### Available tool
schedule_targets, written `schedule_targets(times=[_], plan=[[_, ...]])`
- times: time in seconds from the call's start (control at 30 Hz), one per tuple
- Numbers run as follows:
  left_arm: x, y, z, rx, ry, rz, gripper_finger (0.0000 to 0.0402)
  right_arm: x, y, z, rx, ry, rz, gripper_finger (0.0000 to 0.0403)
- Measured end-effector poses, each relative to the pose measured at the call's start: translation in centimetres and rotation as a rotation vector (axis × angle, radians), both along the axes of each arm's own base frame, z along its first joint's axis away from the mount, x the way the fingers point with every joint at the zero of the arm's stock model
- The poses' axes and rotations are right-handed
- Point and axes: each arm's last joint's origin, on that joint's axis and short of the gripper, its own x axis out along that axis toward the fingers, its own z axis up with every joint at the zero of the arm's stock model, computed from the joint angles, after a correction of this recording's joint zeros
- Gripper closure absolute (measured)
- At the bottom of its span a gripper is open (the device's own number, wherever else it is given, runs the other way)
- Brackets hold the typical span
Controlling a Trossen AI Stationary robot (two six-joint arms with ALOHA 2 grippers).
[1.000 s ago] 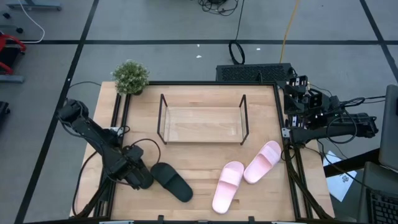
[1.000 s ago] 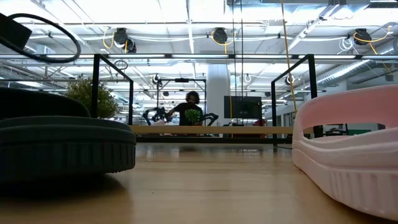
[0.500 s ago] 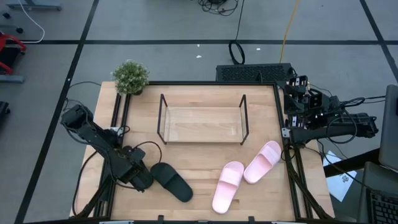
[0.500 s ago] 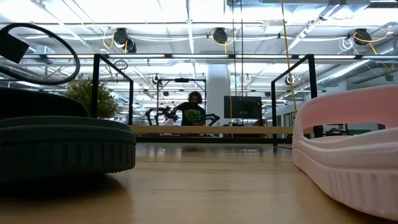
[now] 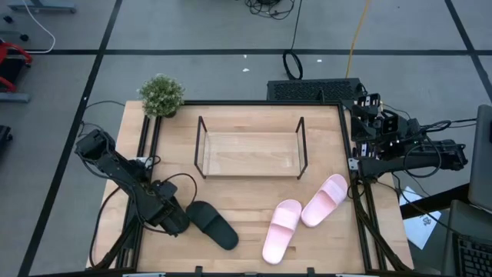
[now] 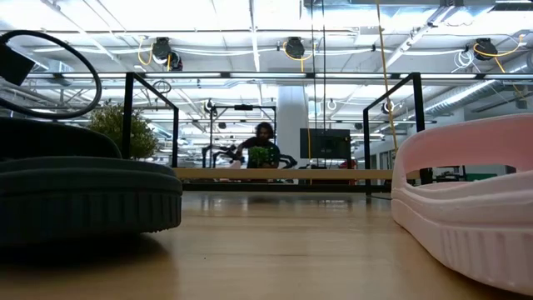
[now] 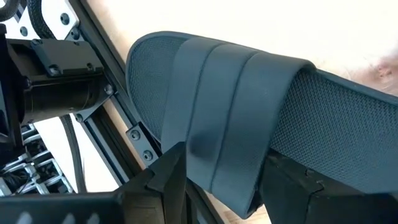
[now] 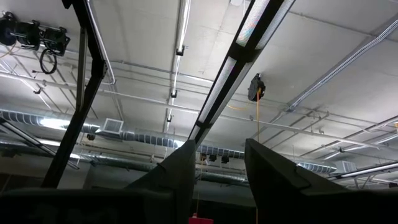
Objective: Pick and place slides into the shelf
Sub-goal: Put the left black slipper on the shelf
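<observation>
One black slide [image 5: 213, 224] lies sole-down near the table's near-left corner; it fills the left of the low view as the black slide [image 6: 83, 193]. The other black slide is out of view. Two pink slides [image 5: 282, 230] [image 5: 325, 199] lie sole-down at the near right. The shelf [image 5: 250, 174], with black rods and a clear base, stands mid-table with nothing in it. My left gripper [image 5: 183, 219] is at the black slide's left end, part open around its strap. My right gripper [image 5: 360, 164] rests beyond the table's right edge, open, pointing up at the ceiling [image 8: 217, 149]. My left gripper [image 7: 225, 159] has the black slide's broad strap [image 7: 217, 143] between its two open fingers, at the strap's end by the sole's edge. The fingers [image 7: 171, 171] come low from the table's left side. The slide lies flat on the table.
A small potted plant [image 5: 161, 95] stands at the far-left corner. Black frame rails run along the table's left edge [image 5: 146, 146] and right edge [image 5: 361, 215]. Bare wood lies between the black slide and the pink pair. A person sits far behind the table [image 6: 262, 150].
My left arm has shifted a little toward the table's near edge and its cable loop has swung with it, then it has kept still. The black slide has stayed in place.
</observation>
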Motion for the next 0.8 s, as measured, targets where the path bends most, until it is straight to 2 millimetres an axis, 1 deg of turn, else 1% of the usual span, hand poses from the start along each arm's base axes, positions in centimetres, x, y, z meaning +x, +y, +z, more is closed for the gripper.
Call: schedule_targets(times=[0.23,0.3,0.57,0.67,0.8], plan=[[0.01,0.01,0.00,0.004,-0.003,-0.002,0.0229,0.00,0.00,-0.01,-0.011,0.002,-0.012,0.0275],[0.01,0.02,0.00,0.004,-0.004,-0.004,0.0241,0.01,0.00,-0.01,-0.011,0.002,-0.012,0.0275],[0.09,0.00,-0.02,0.011,-0.020,-0.005,0.0316,0.01,0.00,-0.01,-0.011,0.002,-0.012,0.0275],[0.16,-0.05,-0.05,0.009,-0.032,0.003,0.0331,0.01,0.00,-0.01,-0.011,0.002,-0.012,0.0275],[0.22,-0.12,-0.09,0.008,-0.043,0.021,0.0340,0.01,0.00,-0.01,-0.011,0.002,-0.012,0.0275]])
